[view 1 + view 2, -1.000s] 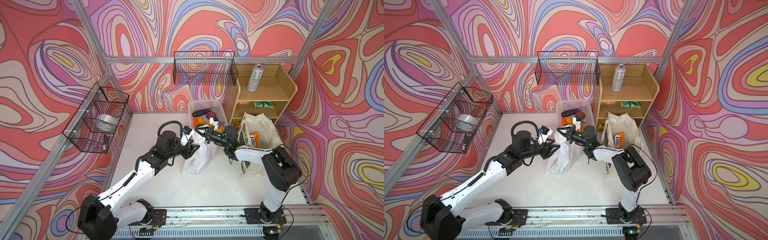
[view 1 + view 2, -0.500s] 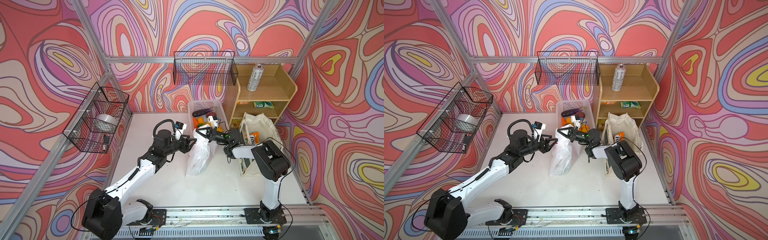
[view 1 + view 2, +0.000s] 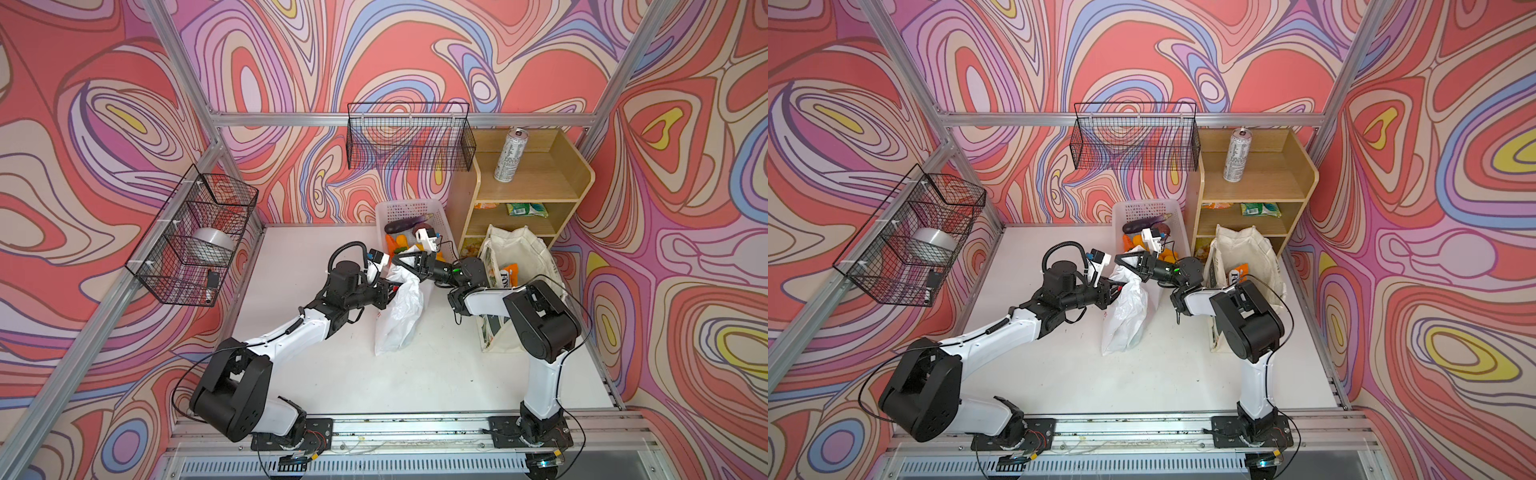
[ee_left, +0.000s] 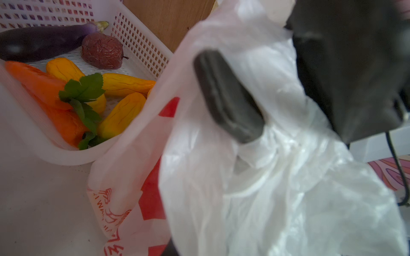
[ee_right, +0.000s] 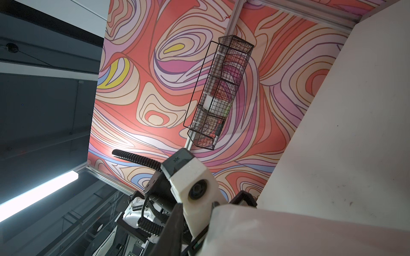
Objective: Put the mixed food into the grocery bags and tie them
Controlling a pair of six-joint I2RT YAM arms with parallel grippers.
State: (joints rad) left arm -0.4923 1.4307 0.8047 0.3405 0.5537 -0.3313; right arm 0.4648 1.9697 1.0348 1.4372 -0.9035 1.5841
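The white plastic carrier bag [image 3: 399,309] with red print [image 4: 153,199] stands crumpled at mid-table in both top views. My left gripper [image 3: 392,287] is part open at its upper left edge; in the left wrist view the film covers the jaws. My right gripper [image 3: 401,262] is open at the bag's top. One of its fingers [image 4: 226,95] lies against the film. The cream tote [image 3: 519,253] stands to the right with an orange packet [image 3: 509,274] inside. The white basket [image 4: 142,44] holds an eggplant [image 4: 44,40], a carrot [image 4: 42,86] and yellow pieces [image 4: 124,110].
A wooden shelf [image 3: 536,183] at the back right carries a silver can [image 3: 510,156] and a green packet [image 3: 525,210]. Black wire baskets hang on the back wall [image 3: 409,141] and the left wall [image 3: 195,237]. The basket stands just behind the bag.
My left gripper has moved right onto the bag's edge and partly closed there. My right gripper, shut before, has opened its jaws at the bag's top.
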